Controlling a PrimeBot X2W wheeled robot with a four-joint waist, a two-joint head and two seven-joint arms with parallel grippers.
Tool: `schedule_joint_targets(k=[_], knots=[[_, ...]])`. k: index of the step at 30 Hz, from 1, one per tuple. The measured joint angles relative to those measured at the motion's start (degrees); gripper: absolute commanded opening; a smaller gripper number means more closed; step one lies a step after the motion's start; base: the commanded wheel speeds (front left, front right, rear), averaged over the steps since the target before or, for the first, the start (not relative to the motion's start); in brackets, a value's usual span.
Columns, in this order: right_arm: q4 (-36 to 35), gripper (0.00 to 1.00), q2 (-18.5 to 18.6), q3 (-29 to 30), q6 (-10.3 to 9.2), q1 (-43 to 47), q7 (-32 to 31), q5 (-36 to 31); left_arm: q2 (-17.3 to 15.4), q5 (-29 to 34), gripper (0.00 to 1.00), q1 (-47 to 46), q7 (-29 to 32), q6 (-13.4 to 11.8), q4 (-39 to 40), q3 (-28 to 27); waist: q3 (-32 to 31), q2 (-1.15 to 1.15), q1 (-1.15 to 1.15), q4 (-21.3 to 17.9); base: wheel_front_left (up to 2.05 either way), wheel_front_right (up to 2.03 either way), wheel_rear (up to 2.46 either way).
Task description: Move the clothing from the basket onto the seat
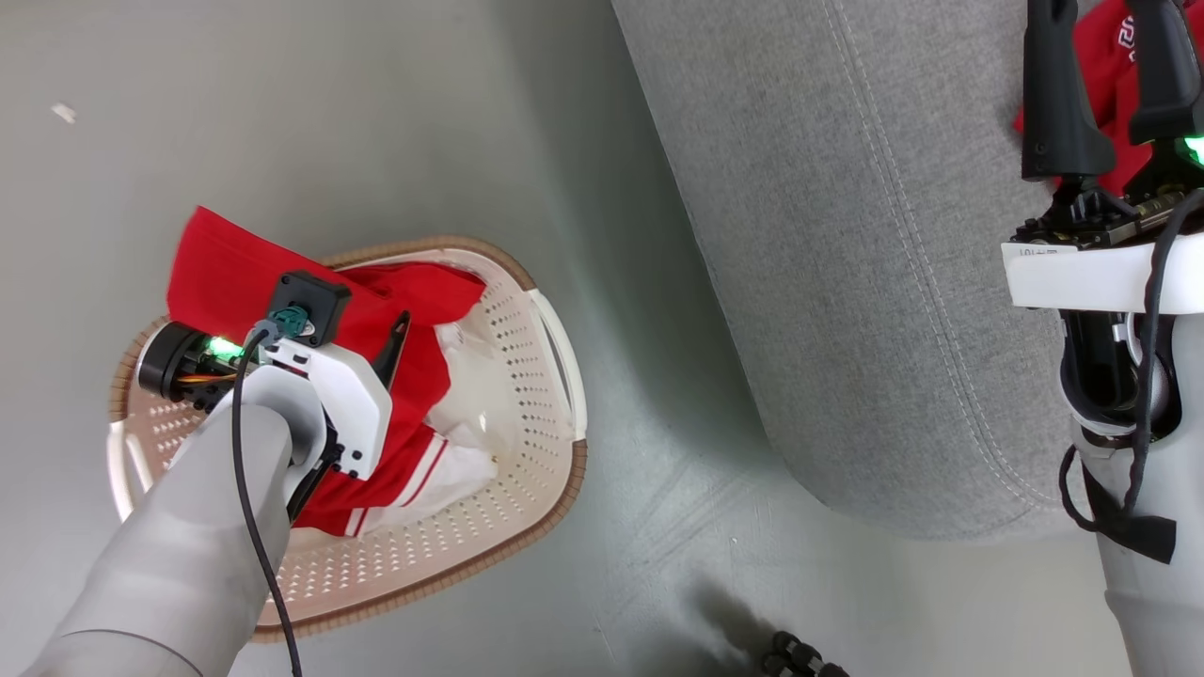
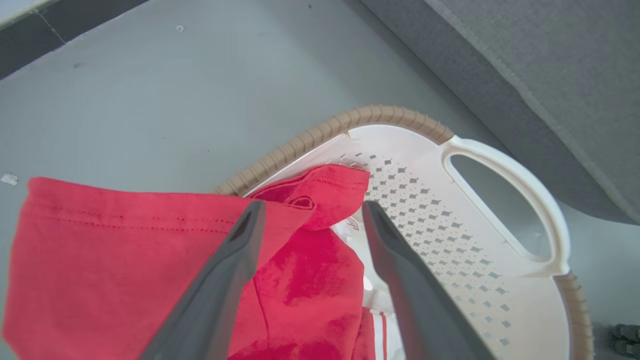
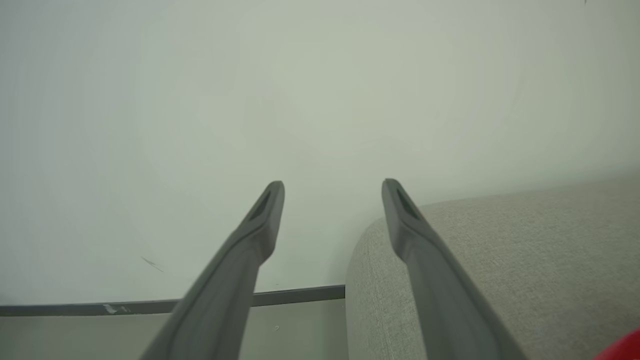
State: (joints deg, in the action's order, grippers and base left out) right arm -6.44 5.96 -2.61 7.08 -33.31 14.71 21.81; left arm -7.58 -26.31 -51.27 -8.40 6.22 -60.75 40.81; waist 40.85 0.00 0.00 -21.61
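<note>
Left gripper (image 2: 312, 210) fingers are seen spread apart with nothing pinched, poised over red clothing (image 1: 404, 376) that is heaped in the basket (image 1: 541, 310), one fold being draped over its rim. Right gripper (image 3: 332, 187) is held open above the seat (image 1: 847, 235), where another red garment (image 1: 1110, 56) is laid

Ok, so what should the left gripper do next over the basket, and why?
Probably lower the left gripper a little and close it on the red fold it straddles. Its jaws stand open over the clothing, which lies in the basket with one part draped over the rim, so nothing is held yet.
</note>
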Motion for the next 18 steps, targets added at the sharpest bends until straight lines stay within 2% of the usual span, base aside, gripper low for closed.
schedule_joint_targets(k=[6,18], knots=[[1.24,1.0,1.37,0.0,0.0,0.2,0.0,-0.09,0.31,-1.14,1.0,0.89,-3.67,0.05,2.44,-1.07,-3.21,0.0,0.0,1.77,0.0,0.0,0.0],[3.41,1.0,3.64,-0.1,0.0,3.71,0.0,-0.13,0.11,-5.14,1.0,3.77,-5.88,0.48,8.81,-5.55,-10.19,0.0,0.0,5.39,0.0,0.0,0.0]])
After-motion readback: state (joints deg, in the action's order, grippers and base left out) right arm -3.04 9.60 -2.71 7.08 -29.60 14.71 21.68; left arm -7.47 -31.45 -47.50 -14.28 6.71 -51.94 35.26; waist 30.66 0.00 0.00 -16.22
